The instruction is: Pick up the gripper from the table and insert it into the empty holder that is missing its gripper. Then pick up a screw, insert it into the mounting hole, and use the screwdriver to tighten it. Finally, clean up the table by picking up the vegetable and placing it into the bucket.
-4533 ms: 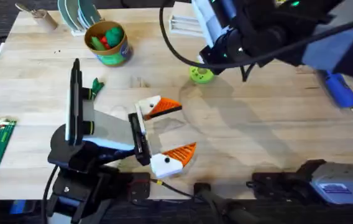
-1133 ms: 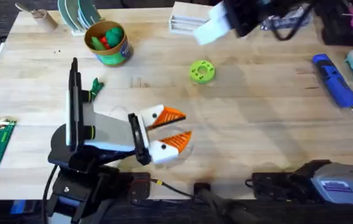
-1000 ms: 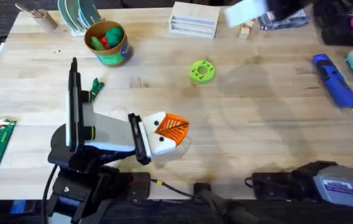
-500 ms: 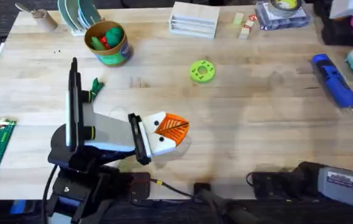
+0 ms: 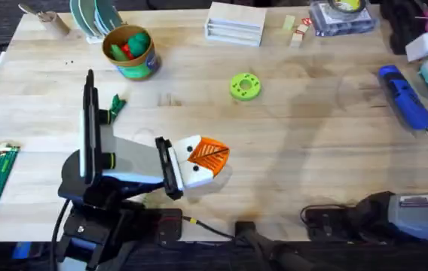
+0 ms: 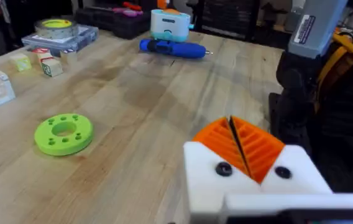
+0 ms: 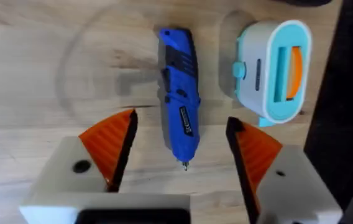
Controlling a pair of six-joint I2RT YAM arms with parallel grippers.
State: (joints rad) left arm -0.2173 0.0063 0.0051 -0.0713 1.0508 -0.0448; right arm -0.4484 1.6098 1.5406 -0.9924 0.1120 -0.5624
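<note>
Right gripper above the screwdriver

Right gripper, fingers spread, straddles the screwdriver near the table's right edge: descend centred, then close. Left gripper pressed together.

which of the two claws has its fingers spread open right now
The right claw, hovering over the blue screwdriver, has its orange pads wide apart. The left claw, low over the table, has its pads pressed together.

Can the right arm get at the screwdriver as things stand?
Probably yes. The right gripper is open and sits right above the screwdriver, which lies flat between its fingers on bare table. A light-blue case lies beside it, apart.
</note>
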